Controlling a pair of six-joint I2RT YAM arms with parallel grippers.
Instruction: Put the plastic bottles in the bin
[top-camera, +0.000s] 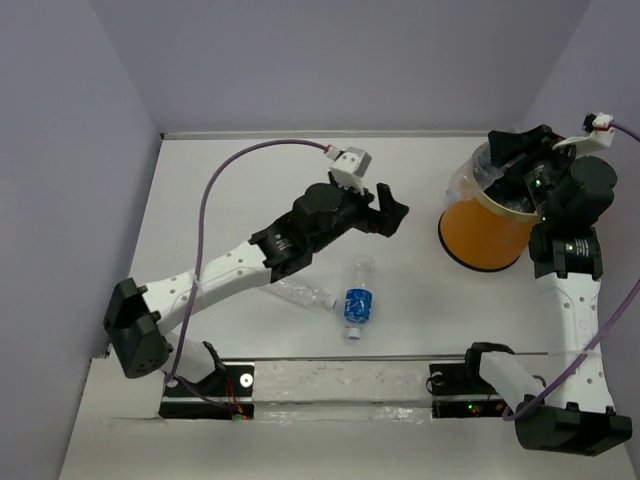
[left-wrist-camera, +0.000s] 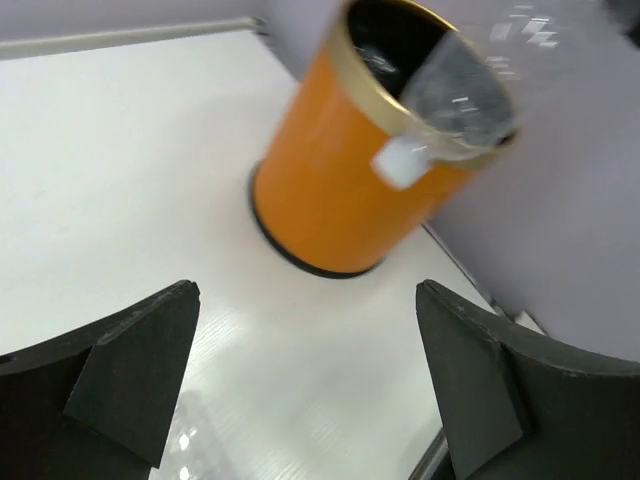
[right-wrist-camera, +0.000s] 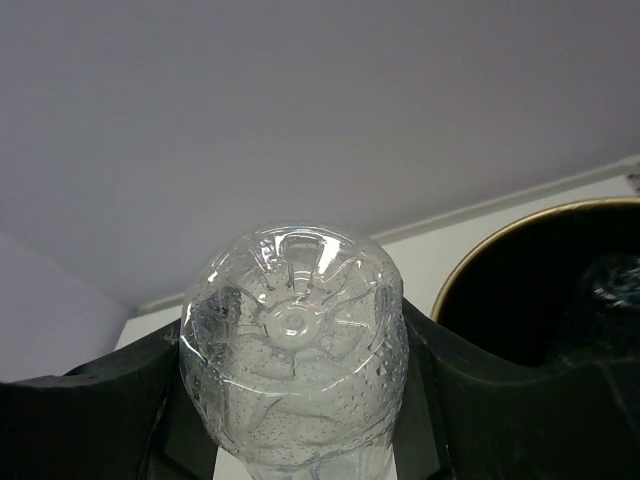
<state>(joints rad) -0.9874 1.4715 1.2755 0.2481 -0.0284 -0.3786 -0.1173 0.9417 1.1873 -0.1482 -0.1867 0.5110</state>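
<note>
Clear and crinkled, a bare bottle (top-camera: 303, 293) lies nearest on the bench (top-camera: 420, 330), just beside the blue-labelled bottle (top-camera: 358, 305). Beyond them my left jaws hang wide open, empty. Farthest, my right jaws clamp a third bottle (right-wrist-camera: 295, 370) at the rim of the orange bin (top-camera: 485, 235).

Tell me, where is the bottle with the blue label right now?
Seen from above, the blue-label bottle lies on its side near the middle of the table, beside a clear bottle on its left and well left of the orange bin.
</note>
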